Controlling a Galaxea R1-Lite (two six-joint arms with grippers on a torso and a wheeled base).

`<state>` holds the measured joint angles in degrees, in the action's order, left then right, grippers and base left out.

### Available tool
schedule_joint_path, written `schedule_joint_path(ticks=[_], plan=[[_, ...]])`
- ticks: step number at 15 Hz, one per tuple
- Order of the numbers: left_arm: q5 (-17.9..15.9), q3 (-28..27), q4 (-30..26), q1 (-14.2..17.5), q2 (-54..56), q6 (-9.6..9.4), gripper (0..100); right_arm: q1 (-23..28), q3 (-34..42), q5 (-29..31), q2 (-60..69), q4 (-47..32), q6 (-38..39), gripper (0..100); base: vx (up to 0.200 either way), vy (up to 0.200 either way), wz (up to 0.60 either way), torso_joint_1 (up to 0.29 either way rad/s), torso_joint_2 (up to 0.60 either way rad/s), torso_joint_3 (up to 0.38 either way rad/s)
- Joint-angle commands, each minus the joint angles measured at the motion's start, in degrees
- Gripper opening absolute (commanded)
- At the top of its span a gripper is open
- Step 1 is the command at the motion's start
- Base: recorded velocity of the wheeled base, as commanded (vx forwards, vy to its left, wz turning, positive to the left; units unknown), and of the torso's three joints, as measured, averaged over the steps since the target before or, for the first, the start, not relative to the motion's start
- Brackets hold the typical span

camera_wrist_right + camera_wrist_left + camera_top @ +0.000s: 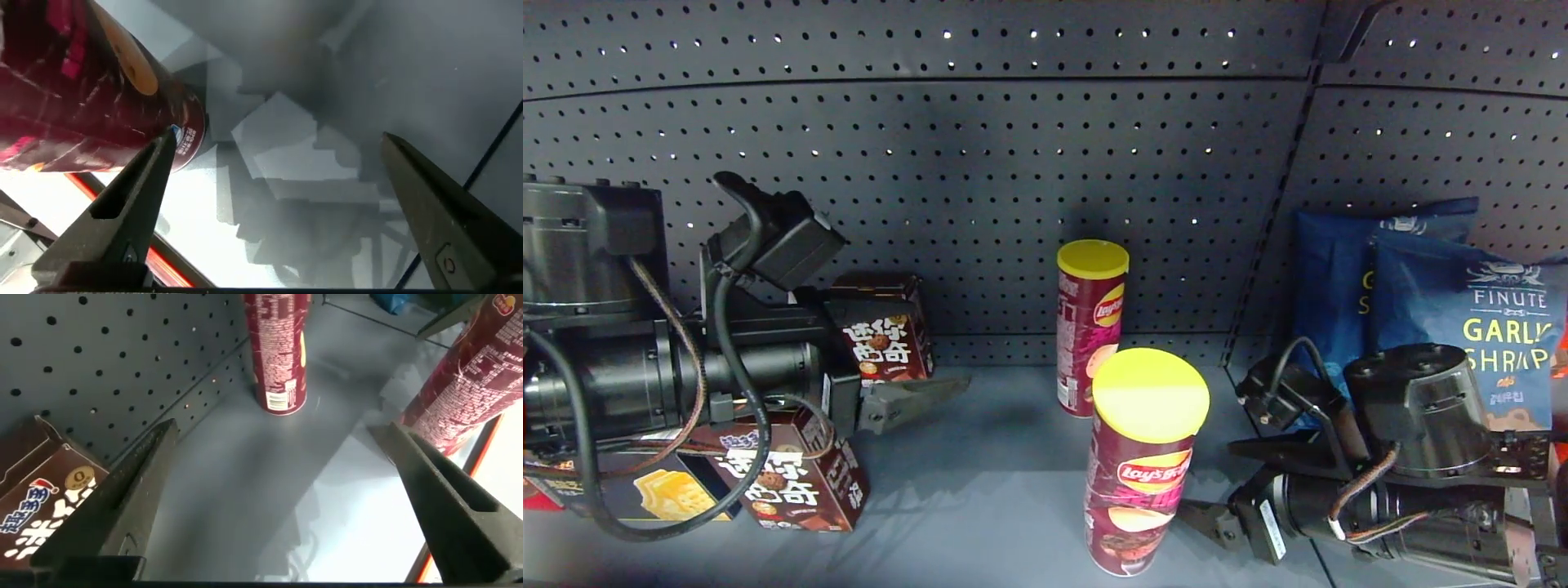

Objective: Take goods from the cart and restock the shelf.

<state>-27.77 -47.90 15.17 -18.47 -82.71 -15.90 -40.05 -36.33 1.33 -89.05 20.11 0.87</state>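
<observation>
Yellow lids top two cans on the grey shelf — the front can and, by the wall, the back can. The right gripper, fingers apart, sits just beside the front can; the left gripper, fingers apart too, sits near the boxes.

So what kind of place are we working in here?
Most likely a shop aisle: a grey retail shelf with a perforated back panel, stocked with chip cans, cookie boxes and blue snack bags.
</observation>
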Motion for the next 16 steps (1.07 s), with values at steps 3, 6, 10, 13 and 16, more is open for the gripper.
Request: schedule_joint_path(ticks=[3, 6, 10, 13, 16], plan=[[0.00, 0.44, 0.04, 0.01, -0.08, -0.01, 100, 0.23, -0.32, -0.10, -0.16, 0.01, 0.01, 100, 0.000, 0.000, 0.00, 0.000, 0.00, 0.000], [0.00, 0.44, 0.04, -0.08, -0.08, -0.01, 100, -0.30, -0.85, -0.10, -0.68, 0.01, -0.07, 100, 0.000, 0.000, 0.00, 0.000, 0.00, 0.000], [0.00, 0.35, 0.13, -0.08, -0.08, -0.01, 100, -1.26, -1.73, -0.10, -1.56, 0.10, -0.07, 100, 0.000, 0.000, 0.00, 0.000, 0.00, 0.000], [0.00, 0.44, 0.13, -0.08, -0.08, -0.01, 100, -2.05, -2.43, -0.10, -2.62, 0.10, -0.07, 100, 0.000, 0.000, 0.00, 0.000, 0.00, 0.000], [0.00, 0.44, 0.04, 0.01, 0.01, -0.01, 100, -2.41, -2.52, -0.10, -2.71, 0.10, -0.07, 100, 0.000, 0.000, 0.00, 0.000, 0.00, 0.000]])
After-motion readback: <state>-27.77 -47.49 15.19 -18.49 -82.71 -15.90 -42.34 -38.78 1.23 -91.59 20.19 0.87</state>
